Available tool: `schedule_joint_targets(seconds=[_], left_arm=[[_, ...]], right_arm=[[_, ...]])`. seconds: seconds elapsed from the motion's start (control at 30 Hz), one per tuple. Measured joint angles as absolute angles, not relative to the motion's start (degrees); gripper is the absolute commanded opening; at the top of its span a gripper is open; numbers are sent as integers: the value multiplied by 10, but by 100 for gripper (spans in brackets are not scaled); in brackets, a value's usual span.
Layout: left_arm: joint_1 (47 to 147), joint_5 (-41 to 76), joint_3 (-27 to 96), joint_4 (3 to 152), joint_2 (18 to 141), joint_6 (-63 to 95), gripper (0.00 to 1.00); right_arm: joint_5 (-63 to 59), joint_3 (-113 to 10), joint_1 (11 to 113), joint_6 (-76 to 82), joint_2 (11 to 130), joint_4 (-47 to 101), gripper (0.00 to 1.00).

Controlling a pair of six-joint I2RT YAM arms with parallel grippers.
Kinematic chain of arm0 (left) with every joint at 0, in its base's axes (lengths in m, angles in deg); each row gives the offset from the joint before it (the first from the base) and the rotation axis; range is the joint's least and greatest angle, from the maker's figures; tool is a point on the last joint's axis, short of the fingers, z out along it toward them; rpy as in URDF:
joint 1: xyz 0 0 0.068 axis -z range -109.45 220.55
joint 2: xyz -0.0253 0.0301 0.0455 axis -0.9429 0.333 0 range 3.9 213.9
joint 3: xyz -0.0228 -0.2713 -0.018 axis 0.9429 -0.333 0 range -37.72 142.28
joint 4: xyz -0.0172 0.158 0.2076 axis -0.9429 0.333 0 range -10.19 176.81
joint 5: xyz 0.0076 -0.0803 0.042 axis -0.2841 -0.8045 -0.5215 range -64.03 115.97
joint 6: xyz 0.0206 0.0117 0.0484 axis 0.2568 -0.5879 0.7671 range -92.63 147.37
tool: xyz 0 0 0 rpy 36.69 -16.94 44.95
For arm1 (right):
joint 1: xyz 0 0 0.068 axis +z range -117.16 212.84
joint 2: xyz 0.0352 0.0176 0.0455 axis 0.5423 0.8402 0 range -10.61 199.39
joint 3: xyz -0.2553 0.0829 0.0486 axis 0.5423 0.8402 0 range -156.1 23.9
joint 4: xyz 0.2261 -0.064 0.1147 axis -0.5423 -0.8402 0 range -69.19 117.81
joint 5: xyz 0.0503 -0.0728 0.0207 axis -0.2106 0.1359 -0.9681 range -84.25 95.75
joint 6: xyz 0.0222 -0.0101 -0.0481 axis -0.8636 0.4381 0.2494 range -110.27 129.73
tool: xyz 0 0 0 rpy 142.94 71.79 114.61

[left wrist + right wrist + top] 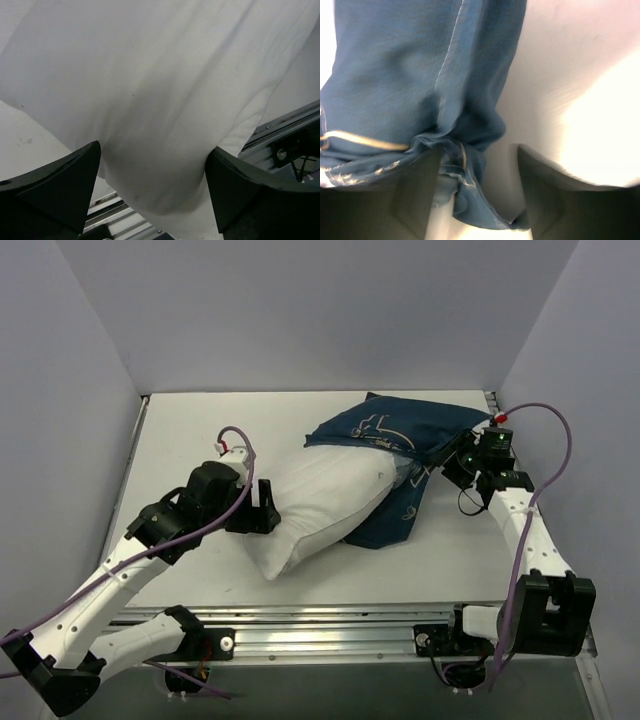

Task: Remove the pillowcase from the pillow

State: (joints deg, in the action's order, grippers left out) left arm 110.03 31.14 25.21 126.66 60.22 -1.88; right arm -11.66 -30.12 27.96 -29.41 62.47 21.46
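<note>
The job looks mostly done but not finished. The plump plain white fabric pillow (pixel 315 510) lies bare over most of its length at the centre of the white desk (pixel 190 430). Its upper-right end seems to sit inside the dark navy fabric pillowcase with thin cream line drawings (pixel 400 430), which bunches over it and trails down toward the lower right. What is left, I judge, is drawing that last end free.

The left end effector (pixel 152 165) stands wide, with the pillow's lower-left corner bulging between its jaws and not pinched. The right end effector (pixel 480 165) is partly spread. A gathered fold of navy cloth hangs against one jaw, with a gap to the other.

Count: one pillow, one pillowcase, two end effectors.
</note>
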Motion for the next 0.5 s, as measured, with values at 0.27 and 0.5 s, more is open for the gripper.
schedule_joint_targets(seconds=[0.27, 0.5], left_arm=[[1080, 214, 394, 1280, 696, 2, 97], [1015, 151, 447, 1256, 786, 26, 96]], right_arm=[[-62, -313, 316, -248, 513, 160, 97], [-75, -319, 337, -189, 478, 131, 100]])
